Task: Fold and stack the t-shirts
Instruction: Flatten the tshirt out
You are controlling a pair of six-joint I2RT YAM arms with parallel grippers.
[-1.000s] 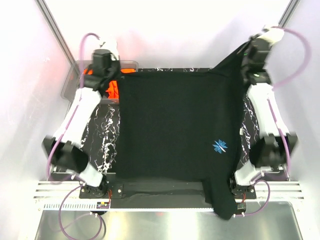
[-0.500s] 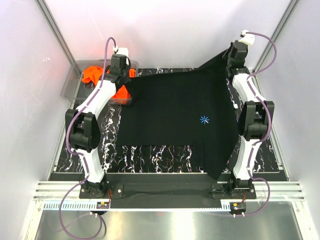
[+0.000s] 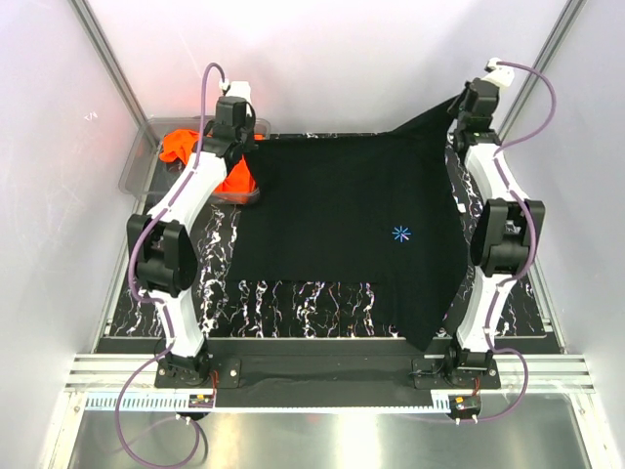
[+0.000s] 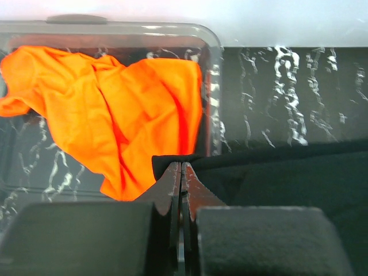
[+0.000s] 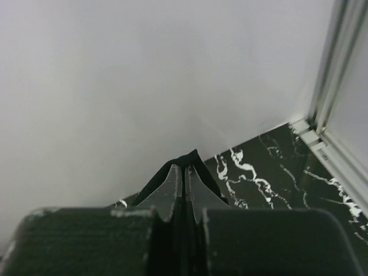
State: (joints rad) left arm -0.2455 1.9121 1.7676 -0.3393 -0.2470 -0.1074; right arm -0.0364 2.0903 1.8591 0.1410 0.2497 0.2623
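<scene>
Here, a plain black fabric t-shirt is held stretched across the centre of the frame.
The left gripper pinches its upper-left corner, and the right gripper pinches its raised upper-right corner at top right. A crumpled bright orange t-shirt lies in the clear plastic bin at upper left.

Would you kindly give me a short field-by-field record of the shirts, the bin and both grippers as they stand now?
black t-shirt: stretched between both grippers, near part draped on the table
logo: small blue starburst, facing up
orange t-shirt: crumpled in the clear bin, far left
left gripper: shut on the black t-shirt's far-left corner
right gripper: shut on its far-right corner, lifted off the table
</scene>
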